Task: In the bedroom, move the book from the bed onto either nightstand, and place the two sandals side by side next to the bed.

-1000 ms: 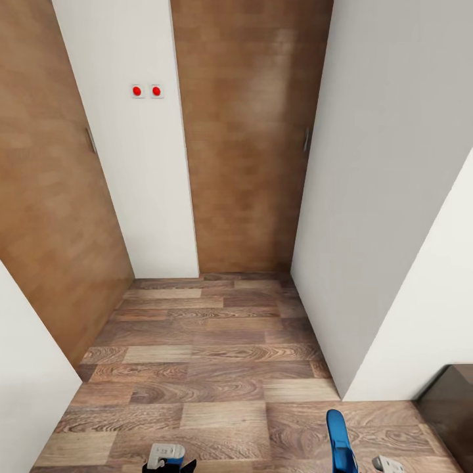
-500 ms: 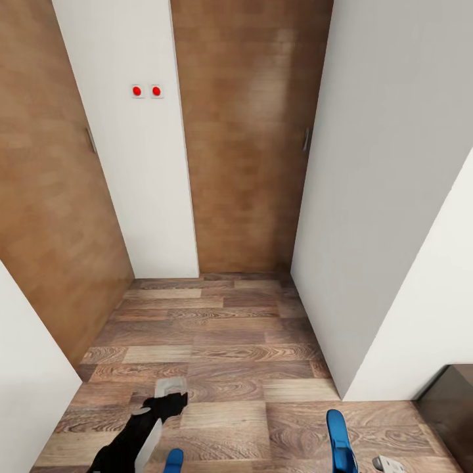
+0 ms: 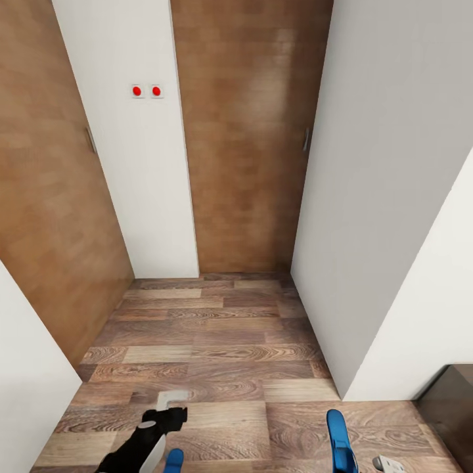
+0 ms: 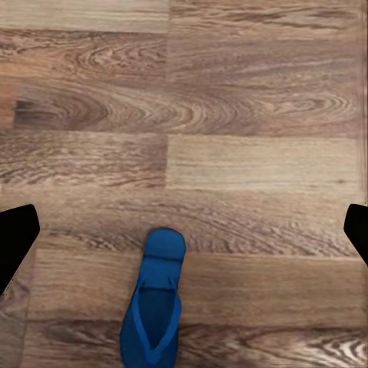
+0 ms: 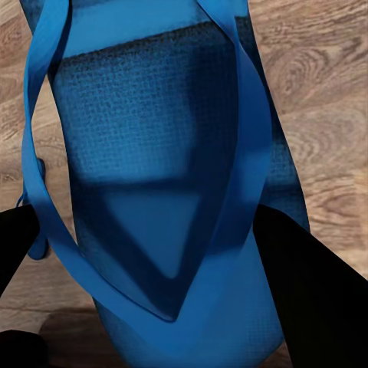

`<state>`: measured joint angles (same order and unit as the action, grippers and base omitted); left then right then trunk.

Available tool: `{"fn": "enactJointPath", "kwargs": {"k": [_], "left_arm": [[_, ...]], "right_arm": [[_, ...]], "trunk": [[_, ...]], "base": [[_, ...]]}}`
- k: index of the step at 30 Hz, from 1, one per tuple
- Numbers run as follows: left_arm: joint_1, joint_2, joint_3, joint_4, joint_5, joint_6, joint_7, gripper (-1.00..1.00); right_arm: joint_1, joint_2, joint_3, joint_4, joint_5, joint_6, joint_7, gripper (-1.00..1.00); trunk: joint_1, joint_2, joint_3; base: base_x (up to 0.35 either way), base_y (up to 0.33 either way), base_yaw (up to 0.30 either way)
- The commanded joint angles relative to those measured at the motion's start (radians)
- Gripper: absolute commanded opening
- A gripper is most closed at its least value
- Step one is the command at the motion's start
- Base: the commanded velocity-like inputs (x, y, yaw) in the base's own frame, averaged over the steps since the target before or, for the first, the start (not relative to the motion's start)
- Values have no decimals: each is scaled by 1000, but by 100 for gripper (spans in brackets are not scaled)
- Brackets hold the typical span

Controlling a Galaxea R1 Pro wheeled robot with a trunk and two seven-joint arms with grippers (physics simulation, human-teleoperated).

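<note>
One blue sandal (image 4: pixel 153 310) lies flat on the wooden floor, also seen at the head view's lower edge as a blue sandal tip (image 3: pixel 174 460). My left gripper (image 3: pixel 169 406) hovers above it, open, with its black fingers (image 4: pixel 15 245) spread wide and empty. The other blue sandal (image 3: pixel 338 440) is held flat in my right gripper (image 5: pixel 165 268), whose fingers (image 5: pixel 307 295) are shut on its sole and straps (image 5: pixel 230 115). The book, the bed and the nightstand are out of view.
A narrow hallway lies ahead with white walls (image 3: pixel 387 197) on both sides. Brown wooden doors (image 3: pixel 249 144) close it off, beside two red switches (image 3: pixel 146 90). The corner of a dark brown piece of furniture (image 3: pixel 453 401) juts in at lower right.
My left gripper has let go of its sandal, which now lies on the floor, and has risen above it, drawing back slightly in the last half second. The right gripper and its sandal have stayed still.
</note>
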<state>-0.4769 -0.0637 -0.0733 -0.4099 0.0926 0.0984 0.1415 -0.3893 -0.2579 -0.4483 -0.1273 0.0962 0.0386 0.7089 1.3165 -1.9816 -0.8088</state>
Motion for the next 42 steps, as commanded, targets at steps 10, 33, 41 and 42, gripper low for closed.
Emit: {"fn": "enactJointPath", "kwargs": {"k": [10,33,41,42], "left_arm": [[0,-1,-94,-1,12,6,9,100],[0,3,-94,-3,10,17,-84,100],[0,4,-93,-1,10,17,-82,100],[0,4,-93,-1,10,17,-82,100]], "right_arm": [[0,0,-9,-2,10,4,6,-100],[0,-9,-10,-2,8,4,9,-100],[0,-10,-10,-2,8,4,5,-100],[0,-10,-10,-2,7,4,5,-100]], "trunk": [[11,-21,-10],[100,-182,-82],[130,-238,-107],[134,-245,-111]], "base": [[0,0,0],[0,0,0],[0,0,0],[0,0,0]]}}
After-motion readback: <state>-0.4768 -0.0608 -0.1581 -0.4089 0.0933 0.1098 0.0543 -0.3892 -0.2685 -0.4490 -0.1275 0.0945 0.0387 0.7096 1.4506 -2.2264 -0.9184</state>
